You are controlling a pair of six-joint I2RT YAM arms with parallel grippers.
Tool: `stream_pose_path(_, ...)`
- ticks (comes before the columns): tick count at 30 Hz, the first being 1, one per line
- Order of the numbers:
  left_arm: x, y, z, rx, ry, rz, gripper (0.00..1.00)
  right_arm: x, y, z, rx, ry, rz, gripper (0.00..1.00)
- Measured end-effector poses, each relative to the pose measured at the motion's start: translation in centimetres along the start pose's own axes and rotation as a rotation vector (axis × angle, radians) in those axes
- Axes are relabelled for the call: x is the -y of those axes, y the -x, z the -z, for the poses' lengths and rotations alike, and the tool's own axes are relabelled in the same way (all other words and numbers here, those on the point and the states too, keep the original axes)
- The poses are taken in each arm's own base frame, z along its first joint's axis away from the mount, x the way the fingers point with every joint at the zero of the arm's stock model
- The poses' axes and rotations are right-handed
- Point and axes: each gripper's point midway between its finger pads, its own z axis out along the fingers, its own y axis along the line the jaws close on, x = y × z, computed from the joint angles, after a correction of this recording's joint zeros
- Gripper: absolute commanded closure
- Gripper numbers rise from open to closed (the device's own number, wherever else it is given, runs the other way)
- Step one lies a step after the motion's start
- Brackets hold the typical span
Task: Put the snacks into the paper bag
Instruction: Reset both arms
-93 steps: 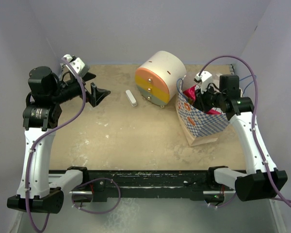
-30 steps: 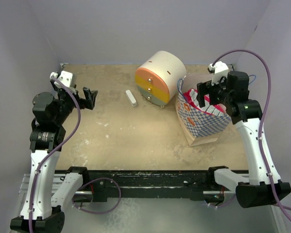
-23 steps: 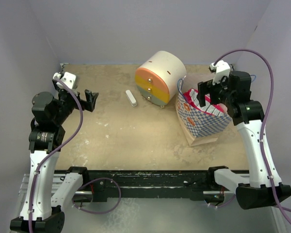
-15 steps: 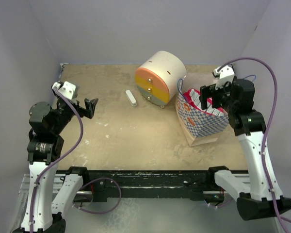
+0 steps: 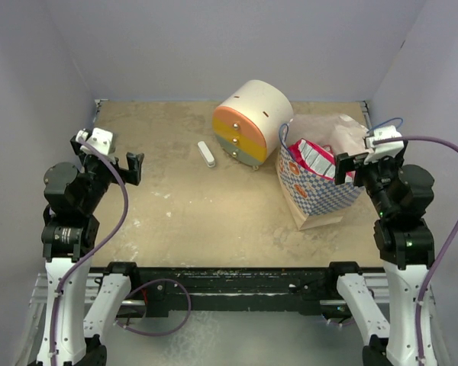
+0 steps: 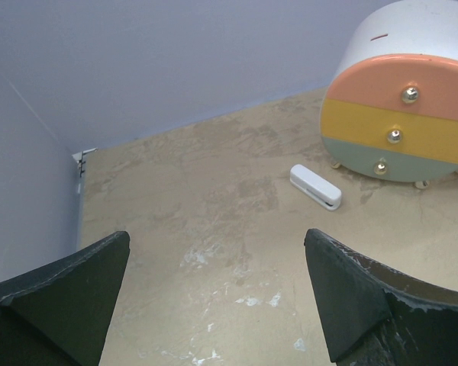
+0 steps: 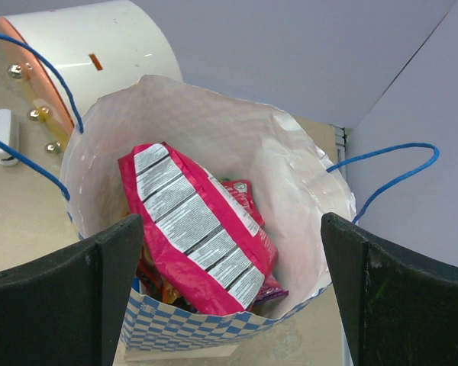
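Note:
The paper bag (image 5: 320,194), checkered blue and white with blue cord handles, stands at the right of the table with its mouth open (image 7: 305,191). Inside it lie the snacks: a large pink packet (image 7: 195,229) (image 5: 311,157) on top, with red, purple and orange packets partly hidden beneath. My right gripper (image 7: 233,293) (image 5: 353,165) is open and empty, raised above the bag's near right side. My left gripper (image 6: 217,293) (image 5: 122,164) is open and empty, held above bare table at the left.
A cream round drawer unit (image 5: 252,122) (image 6: 401,91) with orange, yellow and green drawer fronts stands at the back centre, next to the bag. A small white stick-shaped object (image 5: 206,153) (image 6: 315,187) lies left of it. Walls enclose the table on three sides.
The right arm has drawn back out of the bag toward the near right and risen. The left arm has pulled back toward its base. The right gripper has opened; the left stayed open.

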Motion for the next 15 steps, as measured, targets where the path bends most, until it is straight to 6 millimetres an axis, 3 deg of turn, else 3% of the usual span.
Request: stream_pose_path(15,-0.9,-2.0,0.9,-0.043,0.051,-0.008,0.01,-0.1,-0.4,0.1,-0.008,0.03,0.004,0.0)
